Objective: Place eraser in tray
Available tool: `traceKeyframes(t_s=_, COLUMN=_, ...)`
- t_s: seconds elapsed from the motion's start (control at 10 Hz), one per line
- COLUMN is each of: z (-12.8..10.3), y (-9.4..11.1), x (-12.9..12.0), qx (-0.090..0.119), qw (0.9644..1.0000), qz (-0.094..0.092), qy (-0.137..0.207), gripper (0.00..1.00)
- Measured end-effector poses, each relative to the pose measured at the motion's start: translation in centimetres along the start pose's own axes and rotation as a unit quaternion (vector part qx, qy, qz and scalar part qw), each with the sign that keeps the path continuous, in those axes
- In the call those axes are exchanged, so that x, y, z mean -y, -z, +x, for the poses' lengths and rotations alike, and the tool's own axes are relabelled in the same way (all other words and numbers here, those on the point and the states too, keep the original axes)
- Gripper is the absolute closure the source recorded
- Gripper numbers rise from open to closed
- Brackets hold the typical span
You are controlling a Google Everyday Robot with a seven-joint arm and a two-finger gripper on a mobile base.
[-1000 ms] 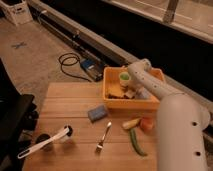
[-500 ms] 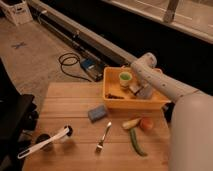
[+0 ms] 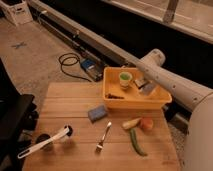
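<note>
One pincer [image 3: 144,86], grip state unclear, above one yellow tray [image 3: 114,101] beside one green cup [image 3: 125,78].

Tool [image 3: 142,86] above tray [image 3: 111,102]; green cup [image 3: 125,78] crowds left; table front occupied.

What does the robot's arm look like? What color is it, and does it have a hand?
The arm is a smooth, fat white tube with rounded joints, like a big pipe with no sleeve. No cables show on it, only a row of small dark dots. At its end, over the yellow tray, sits the gripper, a small, blocky grey piece, darker than the arm.
</note>
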Motion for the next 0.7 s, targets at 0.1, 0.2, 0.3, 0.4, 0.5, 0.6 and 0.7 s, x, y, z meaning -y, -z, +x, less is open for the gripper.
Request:
traceKeyframes(t_s=0.1, z=-0.1, y=-0.1, x=0.0, qx=0.001, qw=1.0000, qz=-0.002, qy=-0.001, gripper=1.00)
traceKeyframes(t_s=0.2, z=-0.8, y=-0.7, x=-0.1, qx=0.006, qw=1.0000, qz=-0.006, qy=0.001, gripper=1.00)
traceKeyframes(t_s=0.3, z=-1.0, y=-1.1, x=-0.3, qx=0.009, qw=0.9999, qz=-0.009, qy=0.001, gripper=1.00)
traceKeyframes(t_s=0.4, z=-1.2, y=-1.4, x=-0.5, qx=0.012, qw=0.9999, qz=-0.012, qy=0.001, gripper=1.00)
traceKeyframes(t_s=0.5, z=-1.3, y=-1.7, x=-0.7, qx=0.015, qw=0.9998, qz=-0.016, qy=0.000, gripper=1.00)
traceKeyframes(t_s=0.6, z=-1.4, y=-1.8, x=-0.8, qx=0.018, qw=0.9996, qz=-0.020, qy=0.000, gripper=1.00)
traceKeyframes(t_s=0.7, z=-1.7, y=-2.2, x=-0.8, qx=0.027, qw=0.9993, qz=-0.026, qy=0.002, gripper=0.98)
